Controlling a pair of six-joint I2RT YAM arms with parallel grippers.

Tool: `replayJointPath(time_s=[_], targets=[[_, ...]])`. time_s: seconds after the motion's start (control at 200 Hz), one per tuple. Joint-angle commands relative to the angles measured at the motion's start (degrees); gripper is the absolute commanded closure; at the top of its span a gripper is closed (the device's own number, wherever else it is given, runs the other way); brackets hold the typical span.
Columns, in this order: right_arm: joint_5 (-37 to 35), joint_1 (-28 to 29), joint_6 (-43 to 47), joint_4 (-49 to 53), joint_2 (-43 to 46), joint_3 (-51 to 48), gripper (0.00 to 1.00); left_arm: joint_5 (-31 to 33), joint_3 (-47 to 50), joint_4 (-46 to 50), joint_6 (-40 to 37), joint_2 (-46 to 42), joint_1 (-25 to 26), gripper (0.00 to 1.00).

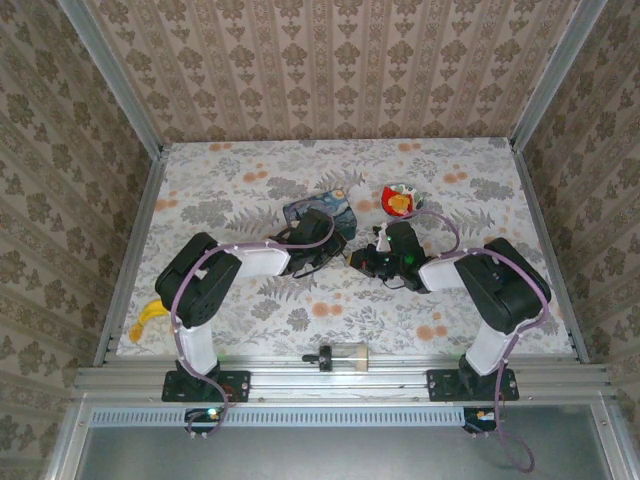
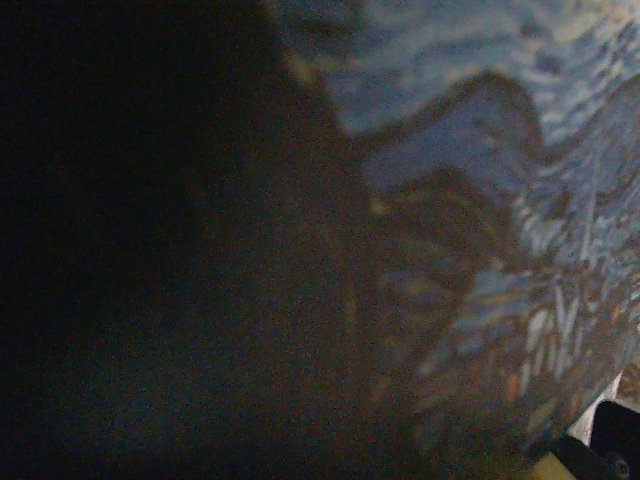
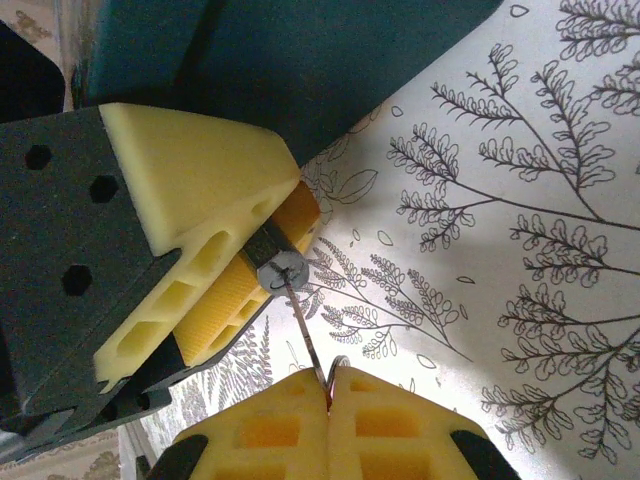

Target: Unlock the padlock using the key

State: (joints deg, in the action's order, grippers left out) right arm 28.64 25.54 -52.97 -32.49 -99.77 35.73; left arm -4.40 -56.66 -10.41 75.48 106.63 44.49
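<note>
- the padlock (image 3: pixel 268 245) is clenched in the left tool (image 3: pixel 272 232), just above the floral bench (image 3: pixel 520 200).
- the key (image 3: pixel 303 330) has its tip at the padlock's silvery keyhole face, and its head is pinched tight in the right tool (image 3: pixel 328 388).
- the blue box (image 1: pixel 310 212) lies just behind both tools.

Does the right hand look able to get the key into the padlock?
Probably yes: the right hand pinches the key, its tip at the keyhole of the padlock the left hand grips; nothing between.
</note>
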Motion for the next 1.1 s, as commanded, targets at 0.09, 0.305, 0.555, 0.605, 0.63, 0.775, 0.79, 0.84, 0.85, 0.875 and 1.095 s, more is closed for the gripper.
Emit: replayJointPath(time_s=[0.09,0.305,0.555,0.605,0.63,0.775,0.79,0.84,0.85,0.875,1.095], targets=[[-3.7,1.1,-2.6,-9.7,-1.9,0.6,1.00,-7.3,1.2,5.9,7.2,0.5,3.3,0.98],[-4.1,1.0,-4.7,-12.3,-2.9,-0.1,1.00,-6.7,1.0,6.3,7.8,0.6,3.1,0.98],[-0.4,-0.7,-6.4,-12.1,-3.1,-0.4,1.00,-8.0,3.0,3.6,10.0,1.0,2.4,0.99],[0.6,-1.1,-6.4,-11.8,-3.2,-0.4,1.00,-8.2,3.0,3.9,9.7,0.8,2.2,0.99],[1.2,-1.2,-6.3,-11.7,-3.4,-0.2,1.00,-8.3,2.9,4.1,9.5,0.7,2.0,0.99],[4.6,-1.7,-6.0,-10.8,-4.6,0.6,1.00,-8.2,2.7,5.9,8.7,0.0,1.4,1.00],[4.7,-1.8,-5.9,-10.6,-4.7,0.6,1.00,-8.2,2.7,6.0,8.6,0.0,1.3,1.00],[5.3,-1.9,-5.6,-10.0,-4.8,0.6,1.00,-8.0,2.7,6.3,8.7,-0.1,1.3,1.00],[5.3,-2.0,-5.5,-9.8,-4.8,0.5,1.00,-8.0,2.7,6.3,8.8,-0.1,1.2,1.00],[5.5,-2.1,-5.4,-9.5,-4.6,0.4,1.00,-8.0,2.8,6.2,8.9,-0.1,1.2,1.00],[5.5,-2.5,-3.9,-7.5,-3.5,-0.6,1.00,-9.1,3.0,5.2,9.6,0.6,0.5,1.00]])
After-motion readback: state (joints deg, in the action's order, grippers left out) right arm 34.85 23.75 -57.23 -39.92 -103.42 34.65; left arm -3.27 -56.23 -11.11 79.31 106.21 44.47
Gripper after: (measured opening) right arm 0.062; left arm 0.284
